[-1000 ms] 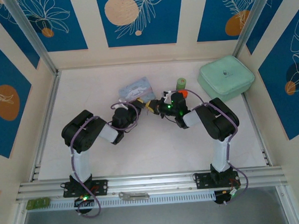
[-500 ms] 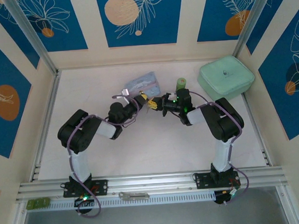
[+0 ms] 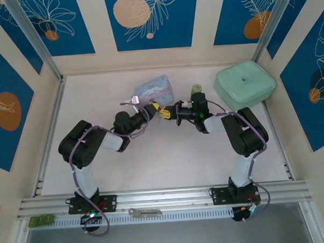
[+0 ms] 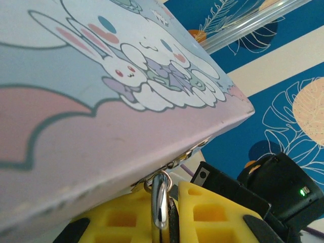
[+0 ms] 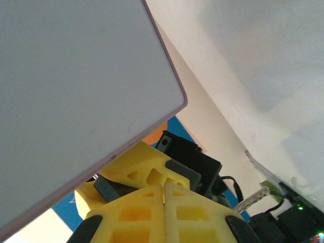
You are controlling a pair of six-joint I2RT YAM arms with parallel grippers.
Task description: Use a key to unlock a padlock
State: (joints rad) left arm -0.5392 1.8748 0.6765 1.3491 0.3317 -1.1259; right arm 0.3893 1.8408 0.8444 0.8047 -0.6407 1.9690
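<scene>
**Figure.** Overhead view with both wrist views, taken during the approach to the lock.

Over the preceding second I had kept both grippers almost in place over the table [image 3: 169, 164]. The pale blue tin [image 3: 152, 89] shifted all the same. It had lain nearer and flatter, and it now sat farther back and looked tipped up, its rabbit-printed face turned to the left wrist camera.

The left gripper [image 3: 154, 106] was clamped on the padlock [image 4: 160, 201]. The thin silver shackle stood upright between the yellow fingers [image 4: 215, 215] and hooked into the fitting at the tin's lower edge. The lock body lay below the frame. I read the tin's shift as a sign that lock and tin were joined, so that hauling on one dragged the other.

The right gripper [image 3: 167, 112] had closed in from the right until its tip sat just beside the left one, the two nearly touching in the overhead view. In its own wrist view the pads were pressed together along a single seam. I could not tell whether the key was pinched between them.

I judged the lock to be held and presented, with the insertion not yet made. The keyway was hidden from me, and the tin hanging on the shackle could swing and spoil the alignment.
</scene>
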